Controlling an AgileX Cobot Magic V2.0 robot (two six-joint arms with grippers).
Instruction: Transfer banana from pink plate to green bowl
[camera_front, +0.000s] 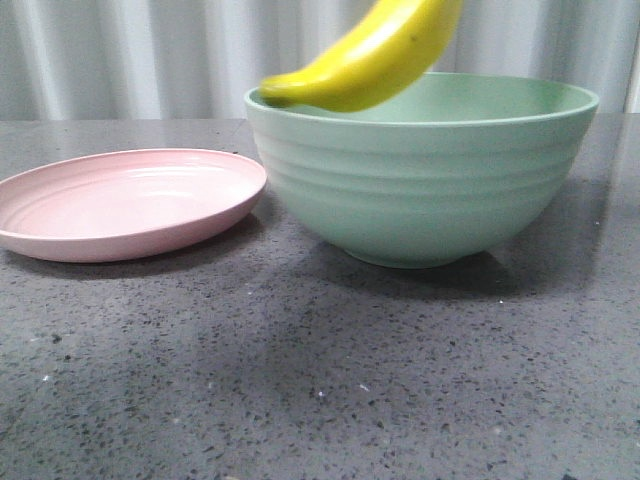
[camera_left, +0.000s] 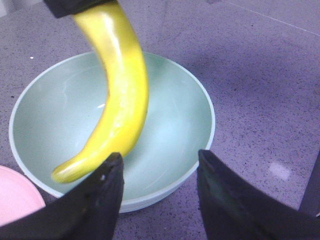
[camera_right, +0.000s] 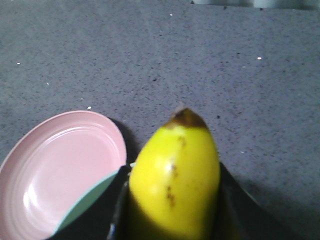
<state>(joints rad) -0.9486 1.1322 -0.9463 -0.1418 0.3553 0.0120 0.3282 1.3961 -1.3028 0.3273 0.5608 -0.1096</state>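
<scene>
Above the green bowl (camera_front: 420, 190), banana (camera_right: 175, 185) between right gripper (camera_right: 172, 210) fingers

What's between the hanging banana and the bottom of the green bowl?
Nothing: in the left wrist view the banana hangs over the green bowl, whose inside is bare. The right gripper holds it.

Low front camera faces bowl (camera_front: 420, 170) closely (wrist cameras overhead).

The banana (camera_front: 375, 55) hangs tilted over the green bowl (camera_front: 420, 190), filling part of its mouth; the bowl's right half stays open from above. The pink plate (camera_front: 120, 205) (bare) sits just beside the bowl's left wall. The desk (camera_front: 320, 390) in front is unobstructed.
</scene>
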